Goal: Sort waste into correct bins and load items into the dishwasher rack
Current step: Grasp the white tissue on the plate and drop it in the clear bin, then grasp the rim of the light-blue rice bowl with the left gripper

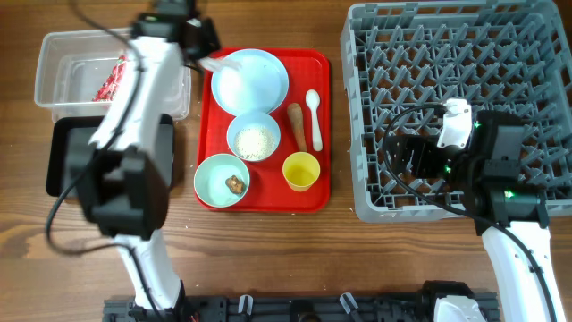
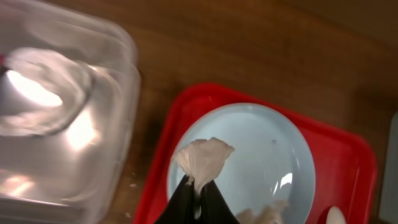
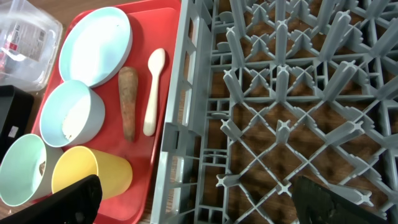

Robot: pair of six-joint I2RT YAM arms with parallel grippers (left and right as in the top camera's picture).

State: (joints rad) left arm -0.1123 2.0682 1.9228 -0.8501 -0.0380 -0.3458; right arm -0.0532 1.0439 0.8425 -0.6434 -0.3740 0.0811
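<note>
Over the left rim of the pale blue round plate [image 2: 261,162], pinched a crumpled white tissue [image 2: 202,158] between the closed tips of the left gripper [image 2: 198,191], at the far left corner of the flat red serving tray [image 2: 348,155]. Could not tell from either view whether the tissue touched the plate.

Pictured just left of the red tray: the clear plastic tub [image 1: 63,54], with a red-and-white wrapper [image 1: 112,82] inside, and the black tray [image 1: 58,170] on its near side, partly hidden under the left arm.

Seen on the red tray in front of the plate: a small pale blue bowl [image 1: 253,125] holding loose white rice [image 1: 254,142], then a small light-teal bowl [image 1: 214,174] with a small brown food lump [image 1: 235,184] in it, and a small yellow cup [image 1: 300,171] upright at the near right. Found to the right of the plate and the pale blue bowl an orange-brown carrot-like root [image 1: 297,125] and, just beside it, a white plastic spoon [image 1: 314,105], both lying flat.

Held the right gripper [image 3: 196,186] over the large grey dishwasher rack [image 3: 280,93], right of the tray, fingers spread wide and gripping nothing.
</note>
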